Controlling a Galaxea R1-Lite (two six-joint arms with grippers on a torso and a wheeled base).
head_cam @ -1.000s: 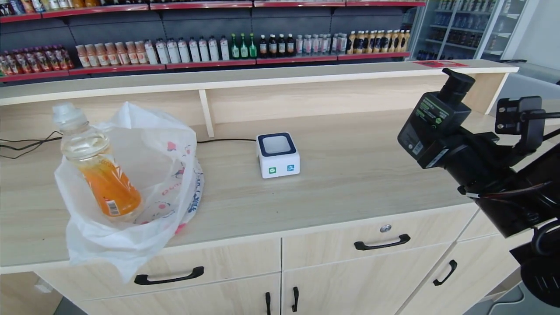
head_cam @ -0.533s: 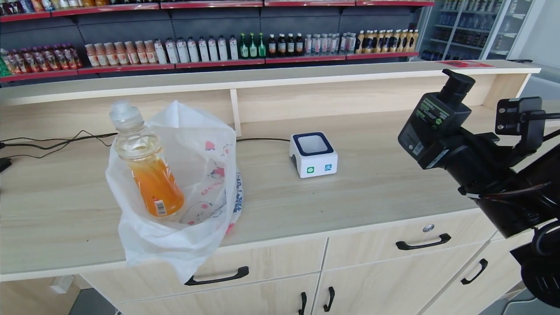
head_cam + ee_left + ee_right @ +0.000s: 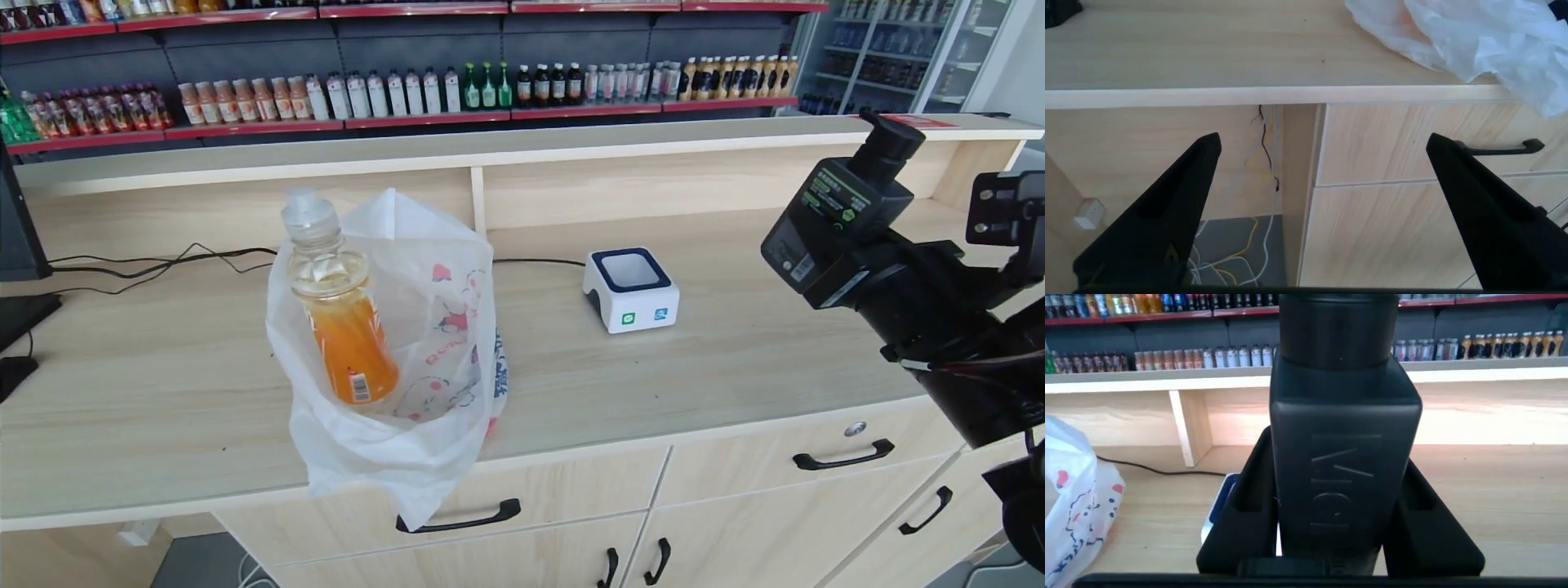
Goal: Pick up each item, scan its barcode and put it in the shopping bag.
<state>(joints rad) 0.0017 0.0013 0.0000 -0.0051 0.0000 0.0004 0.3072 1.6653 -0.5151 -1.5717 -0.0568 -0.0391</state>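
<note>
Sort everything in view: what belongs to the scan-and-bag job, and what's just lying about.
Job: black bottle, orange drink bottle, shopping bag, scanner.
Lying about: shelf bottles, cables, counter drawers.

The black bottle (image 3: pixel 1343 457) covers most of the scanner (image 3: pixel 1219 508) in the right wrist view, its cap cropped. The bag (image 3: pixel 408 441) veils the orange bottle's (image 3: pixel 347 327) base. The shelf bottles (image 3: pixel 490 86) are too small to tell apart.
</note>
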